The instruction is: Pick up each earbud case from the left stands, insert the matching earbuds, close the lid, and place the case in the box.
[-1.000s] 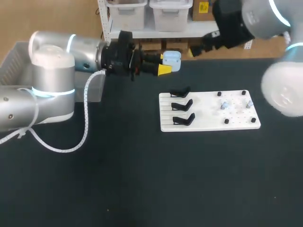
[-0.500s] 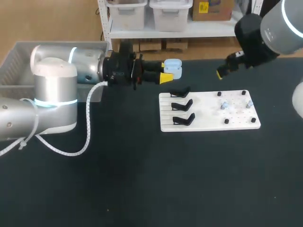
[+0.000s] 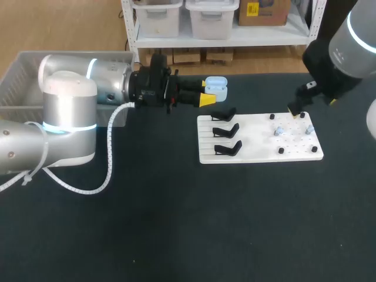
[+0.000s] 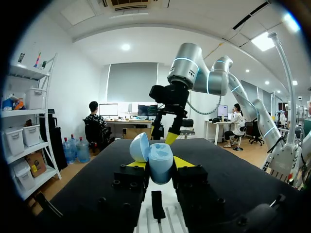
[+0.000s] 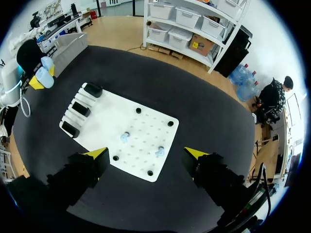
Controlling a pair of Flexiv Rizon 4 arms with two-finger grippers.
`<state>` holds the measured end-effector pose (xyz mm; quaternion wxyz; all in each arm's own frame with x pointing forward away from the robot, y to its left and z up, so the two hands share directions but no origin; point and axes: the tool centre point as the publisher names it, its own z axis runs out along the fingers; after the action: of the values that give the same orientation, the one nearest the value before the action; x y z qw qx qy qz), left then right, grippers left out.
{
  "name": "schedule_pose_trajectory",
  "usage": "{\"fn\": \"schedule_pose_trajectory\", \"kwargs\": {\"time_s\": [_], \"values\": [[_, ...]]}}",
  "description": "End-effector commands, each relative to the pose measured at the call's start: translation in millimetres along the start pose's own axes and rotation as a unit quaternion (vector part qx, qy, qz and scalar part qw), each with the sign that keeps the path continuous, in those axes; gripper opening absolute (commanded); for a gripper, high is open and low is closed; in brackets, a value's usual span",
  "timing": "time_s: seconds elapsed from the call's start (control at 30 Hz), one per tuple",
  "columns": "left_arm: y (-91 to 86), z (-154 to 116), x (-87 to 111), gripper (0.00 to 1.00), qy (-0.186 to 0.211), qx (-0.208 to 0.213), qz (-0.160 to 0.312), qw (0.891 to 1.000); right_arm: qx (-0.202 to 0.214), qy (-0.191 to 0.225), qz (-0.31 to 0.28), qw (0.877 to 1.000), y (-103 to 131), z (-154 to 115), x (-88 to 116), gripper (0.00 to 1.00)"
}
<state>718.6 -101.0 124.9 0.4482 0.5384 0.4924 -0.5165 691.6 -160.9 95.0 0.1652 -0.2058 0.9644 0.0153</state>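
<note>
At the upper left of the head view, a grey box (image 3: 17,70) is seen at the edge of the dark table (image 3: 176,223). The left arm (image 3: 70,117) comes in from the left and reaches to the upper middle of the frame. There the left pincer (image 3: 207,94) is clenched on a pale blue earbud case (image 3: 215,87), held in the air just beyond the board with its lid swung open. In the left wrist view the case is gripped from both sides between the yellow tips.

At centre right a white board (image 3: 258,150) lies on the table. Three black stands (image 3: 226,130) are set along its left side, and two small pale earbuds (image 3: 279,130) sit on its right half among black pegs (image 3: 272,117).

At the upper right, the right pincer (image 3: 311,104) hangs above the board's far right corner, spread wide and grasping nothing.

The step in hand is judged to be the fetching of an earbud for the opened case. For the next move, the right pincer would need to be lowered squarely over one earbud and narrowed onto it with care. The earbud would then be carried across to the case.
</note>
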Motion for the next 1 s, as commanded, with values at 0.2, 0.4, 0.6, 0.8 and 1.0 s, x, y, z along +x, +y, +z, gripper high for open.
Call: {"fn": "schedule_pose_trajectory", "kwargs": {"time_s": [0.2,0.4,0.6,0.8,1.0], "values": [[3.6,1,0.5,0.0,0.002,0.002,-0.001,1.0,0.015,0.035,-0.009,0.999,-9,10,3,1.0],[3.6,1,0.5,0.0,0.002,0.002,-0.001,1.0,0.014,0.062,-0.018,0.998,-10,22,11,1.0],[3.6,1,0.5,0.0,0.002,0.002,-0.001,1.0,0.007,0.079,-0.025,0.997,-9,31,14,0.54],[3.6,1,0.5,0.0,0.002,0.002,-0.001,1.0,0.014,0.101,-0.025,0.995,-8,41,18,0.58],[3.6,1,0.5,0.0,0.002,0.002,-0.001,1.0,0.021,0.122,-0.013,0.992,-8,52,26,0.59]]}}
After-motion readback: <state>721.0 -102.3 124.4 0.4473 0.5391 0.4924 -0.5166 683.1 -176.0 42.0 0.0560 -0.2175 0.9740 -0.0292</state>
